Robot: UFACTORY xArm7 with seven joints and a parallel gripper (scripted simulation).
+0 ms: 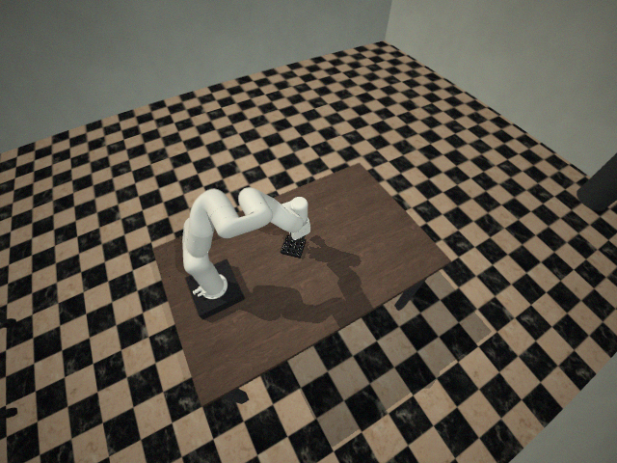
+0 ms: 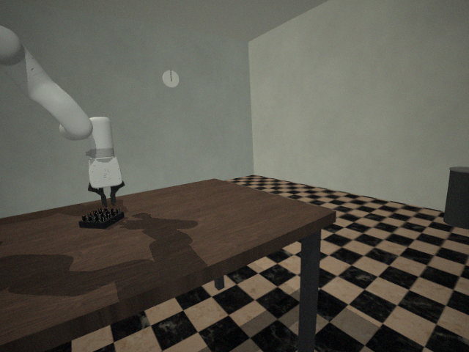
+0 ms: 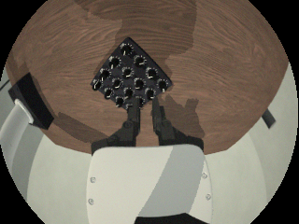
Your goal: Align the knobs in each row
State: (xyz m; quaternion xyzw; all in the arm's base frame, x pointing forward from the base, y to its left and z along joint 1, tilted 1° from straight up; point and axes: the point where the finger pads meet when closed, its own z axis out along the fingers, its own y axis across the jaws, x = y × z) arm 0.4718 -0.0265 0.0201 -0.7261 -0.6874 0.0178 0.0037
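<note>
The black knob box (image 1: 292, 246) (image 2: 92, 224) (image 3: 126, 61) stands flat on the table. In the wrist view it appears as a diamond with one corner at the top. Its black knobs carry short white lines, too small to read surely against their marks. No socket can be made out. My gripper (image 2: 108, 204) (image 3: 146, 105) points down above the box, its fingers a small gap apart with nothing between them. In the wrist view the left finger covers part of the box's lowest corner. The fingertips are above the knobs in the exterior view, and the gripper's body hides them in the top view.
The wooden table (image 1: 388, 224) (image 2: 227, 212) (image 3: 210, 56) carries the arm's black base plate (image 1: 224, 306) (image 3: 33, 100). The arm's shadow falls across the table beside the box. A dark cylinder (image 1: 600, 186) (image 2: 458, 196) stands away from the table.
</note>
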